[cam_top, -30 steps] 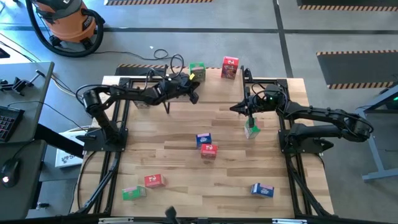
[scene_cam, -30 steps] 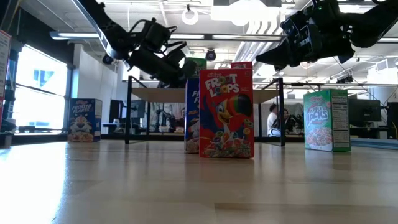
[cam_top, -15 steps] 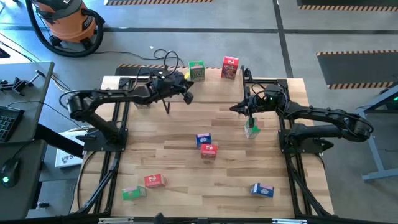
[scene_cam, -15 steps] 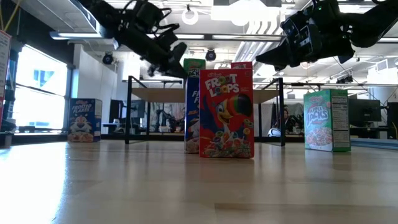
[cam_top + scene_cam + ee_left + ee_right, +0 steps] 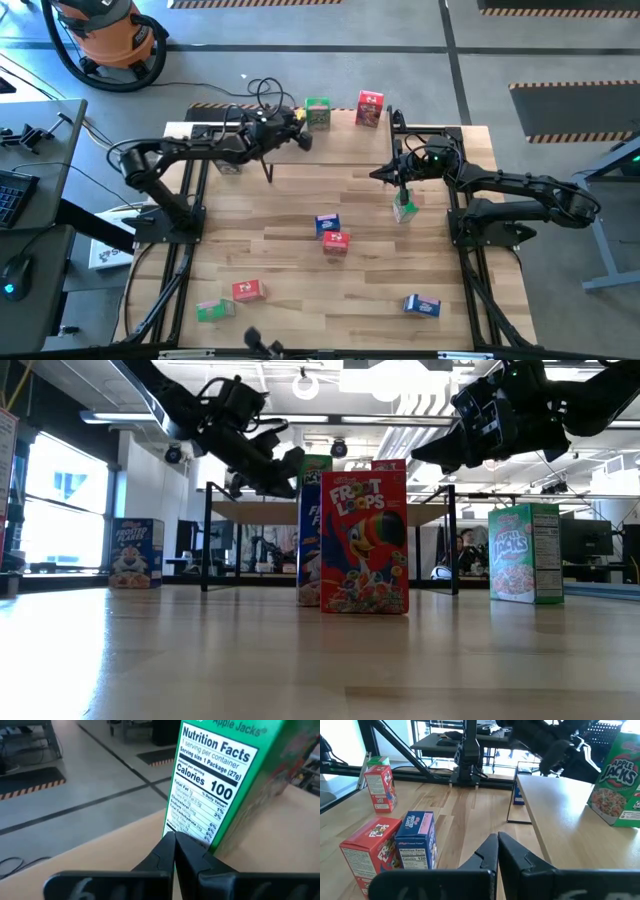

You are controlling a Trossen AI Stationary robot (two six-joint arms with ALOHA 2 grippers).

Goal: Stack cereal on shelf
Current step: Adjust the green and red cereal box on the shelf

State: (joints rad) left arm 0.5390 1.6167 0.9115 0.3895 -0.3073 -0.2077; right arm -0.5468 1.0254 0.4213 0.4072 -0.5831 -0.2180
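The shelf point(image 5: 345, 135) stands at the table's far edge; a green cereal box point(image 5: 317, 112) and a red one point(image 5: 369, 108) stand upright on it. My left gripper point(image 5: 173, 839) is shut, its tips at the foot of the green box's nutrition panel point(image 5: 210, 795). My right gripper point(image 5: 497, 841) is shut and hovers above the table by the shelf's right end, with a green box point(image 5: 404, 208) standing just below it. Blue point(image 5: 327, 224) and red point(image 5: 336, 242) boxes stand mid-table. Red point(image 5: 247, 290), green point(image 5: 213, 310) and blue point(image 5: 422, 306) boxes lie near the near edge. My left gripper comes slanting down at the green box on the shelf. Its shut fingertips point(image 5: 170, 842) stand at the lower edge of the nutrition panel point(image 5: 187, 832), at the box's left side. I cannot tell whether they touch it. The box stands upright on the shelf board.
Another blue box point(image 5: 135, 553) stands on the table near the shelf's left legs. Black frame rails point(image 5: 195, 200) run along both table sides. Bare tabletop lies between the middle boxes and the near row. A person point(image 5: 462, 545) shows in the room beyond.
My left gripper has risen slightly above the shelf and moved toward the far edge, up to the green box on the shelf. My right arm has kept still, and no box has visibly moved.
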